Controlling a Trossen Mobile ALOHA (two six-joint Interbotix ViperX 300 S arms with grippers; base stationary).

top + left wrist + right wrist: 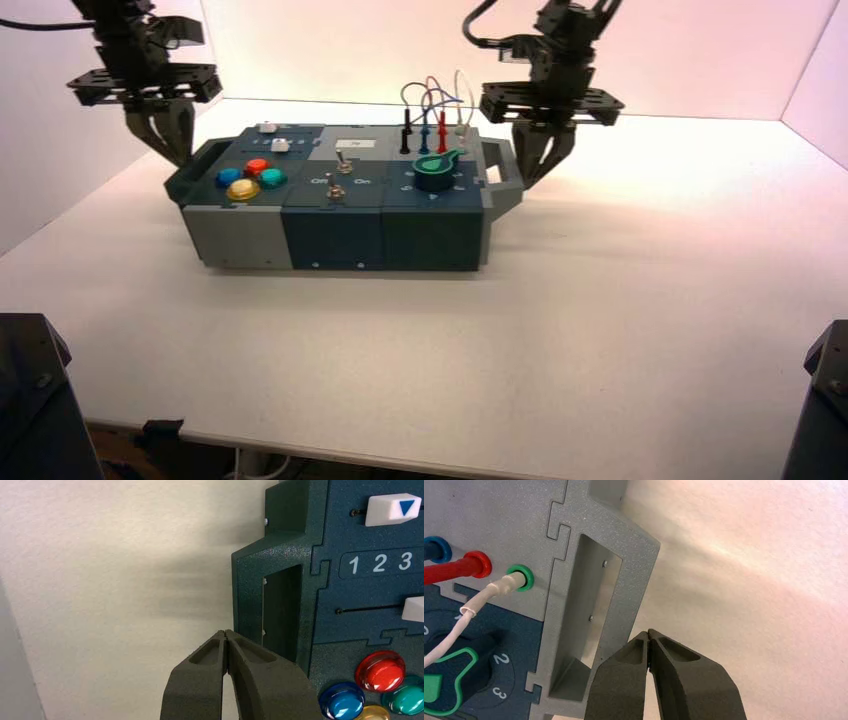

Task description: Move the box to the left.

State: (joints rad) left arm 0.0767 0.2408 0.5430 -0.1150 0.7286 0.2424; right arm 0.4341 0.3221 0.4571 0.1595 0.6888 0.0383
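Observation:
The box (pixel 340 215) is a long teal-and-grey panel box lying on the white table, with four coloured push buttons on its left part, toggle switches in the middle, a green dial (pixel 436 168) and looping plugged wires on the right. My left gripper (pixel 172 148) is shut and empty, just outside the box's dark left end handle (pixel 282 612); its tips (pixel 225 634) are beside that handle. My right gripper (pixel 538 170) is shut and empty, just outside the grey right end handle (pixel 594 610); its tips (pixel 649 632) are next to that handle's outer bar.
White walls stand close behind and at both sides of the table (pixel 600 320). Bare tabletop lies left of the box (pixel 110 215) and in front of it. Dark robot parts sit at the lower corners (pixel 30 400).

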